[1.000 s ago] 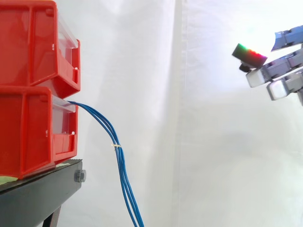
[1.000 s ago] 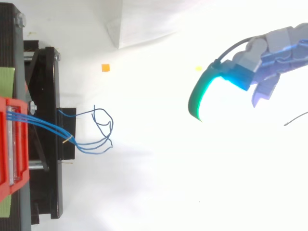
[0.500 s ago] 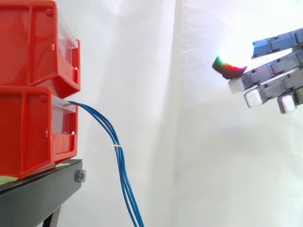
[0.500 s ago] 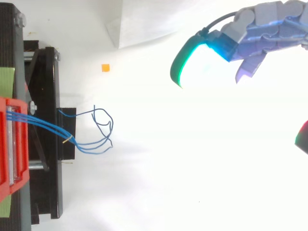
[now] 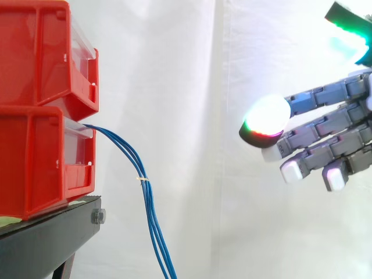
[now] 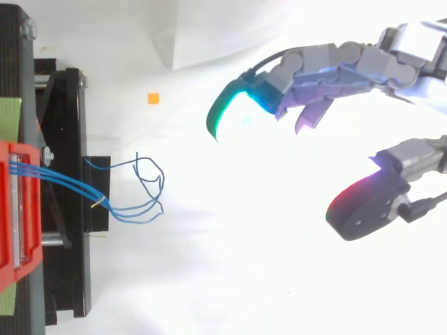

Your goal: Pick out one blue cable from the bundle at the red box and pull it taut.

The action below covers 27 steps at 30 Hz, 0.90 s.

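Behind the work you have a white curtain (image 5: 174,116), with a soft vertical fold (image 5: 221,87) running down it just right of the middle. A black stand (image 5: 52,238) sits in your lower left corner, with a bolt (image 5: 99,217) on its front edge. From above, your floor (image 6: 230,279) is white and brightly lit, washed out toward the right. A small orange square (image 6: 153,98) lies on it near the stand.

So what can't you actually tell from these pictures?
Side view: the cables run off the bottom edge, so their ends are unseen.
Side view: the wall of the lower red box hides where they start.
Both views: strands overlap and are too thin to count surely.
Side view: the pale tie round them is too small to identify.
Both views: the hand is cut off at the right edge.
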Tool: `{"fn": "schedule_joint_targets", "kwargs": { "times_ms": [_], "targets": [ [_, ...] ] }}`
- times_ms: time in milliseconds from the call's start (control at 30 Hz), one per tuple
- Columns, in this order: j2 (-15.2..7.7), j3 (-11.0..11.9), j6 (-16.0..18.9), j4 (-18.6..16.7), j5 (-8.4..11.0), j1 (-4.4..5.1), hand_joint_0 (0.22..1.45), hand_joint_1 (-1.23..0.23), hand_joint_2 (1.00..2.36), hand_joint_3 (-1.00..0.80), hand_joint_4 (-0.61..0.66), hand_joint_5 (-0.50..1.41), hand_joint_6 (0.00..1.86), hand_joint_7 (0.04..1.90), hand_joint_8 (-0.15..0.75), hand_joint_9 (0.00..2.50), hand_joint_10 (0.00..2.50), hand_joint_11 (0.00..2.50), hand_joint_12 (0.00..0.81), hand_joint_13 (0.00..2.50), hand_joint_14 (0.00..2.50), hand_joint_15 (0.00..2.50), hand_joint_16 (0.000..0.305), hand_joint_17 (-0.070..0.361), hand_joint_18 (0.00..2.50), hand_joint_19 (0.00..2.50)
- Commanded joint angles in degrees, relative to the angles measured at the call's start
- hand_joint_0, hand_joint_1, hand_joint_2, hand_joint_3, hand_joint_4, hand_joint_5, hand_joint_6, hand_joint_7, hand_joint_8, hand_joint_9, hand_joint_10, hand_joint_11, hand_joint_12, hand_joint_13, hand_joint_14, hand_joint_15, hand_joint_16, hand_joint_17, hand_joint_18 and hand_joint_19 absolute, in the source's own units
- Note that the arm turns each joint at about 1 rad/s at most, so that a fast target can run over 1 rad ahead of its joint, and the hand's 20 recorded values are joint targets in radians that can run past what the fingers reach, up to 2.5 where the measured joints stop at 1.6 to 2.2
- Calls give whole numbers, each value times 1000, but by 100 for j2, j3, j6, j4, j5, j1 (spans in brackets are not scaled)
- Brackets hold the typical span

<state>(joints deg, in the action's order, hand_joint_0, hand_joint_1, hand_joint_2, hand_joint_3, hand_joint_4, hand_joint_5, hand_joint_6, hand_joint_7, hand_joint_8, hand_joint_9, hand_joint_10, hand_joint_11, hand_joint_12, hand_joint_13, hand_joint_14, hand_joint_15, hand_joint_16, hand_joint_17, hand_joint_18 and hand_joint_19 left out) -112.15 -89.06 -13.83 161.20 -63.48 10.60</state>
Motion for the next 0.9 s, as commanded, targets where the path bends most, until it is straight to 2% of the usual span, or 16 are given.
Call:
{"fn": "schedule_joint_targets", "kwargs": {
  "times_ms": [0,133,333,367,500,567,767,867],
  "targets": [
    [-140,2,3,-89,55,30,494,-654,1000,-500,164,-247,503,835,254,328,16,548,324,496,19,492,40,90,488,785],
    [-220,20,-15,-361,134,56,496,-669,1000,-500,163,-247,503,832,252,328,16,546,323,497,19,492,40,90,487,785],
    [-387,64,-76,-431,204,74,497,-667,1000,-500,165,-245,503,834,250,330,16,544,320,499,19,493,40,89,487,785],
    [-659,248,-15,-431,187,83,496,-666,1000,-500,165,-245,503,835,250,330,18,542,319,499,19,493,40,89,487,784],
    [-852,450,91,-423,152,83,495,-654,1000,-500,167,-244,503,835,252,329,16,543,319,501,17,501,40,90,487,784],
    [-887,521,91,-440,152,83,495,-649,1000,-500,166,-244,503,835,252,328,17,539,320,501,18,490,40,90,487,784],
    [-887,521,56,-502,152,91,494,-644,1000,-500,169,-243,503,834,252,329,16,543,321,499,17,494,40,90,487,793],
    [-1019,521,29,-589,134,91,495,-643,1000,-500,168,-243,503,835,252,330,16,536,320,499,17,498,40,89,486,794]
  ]
}}
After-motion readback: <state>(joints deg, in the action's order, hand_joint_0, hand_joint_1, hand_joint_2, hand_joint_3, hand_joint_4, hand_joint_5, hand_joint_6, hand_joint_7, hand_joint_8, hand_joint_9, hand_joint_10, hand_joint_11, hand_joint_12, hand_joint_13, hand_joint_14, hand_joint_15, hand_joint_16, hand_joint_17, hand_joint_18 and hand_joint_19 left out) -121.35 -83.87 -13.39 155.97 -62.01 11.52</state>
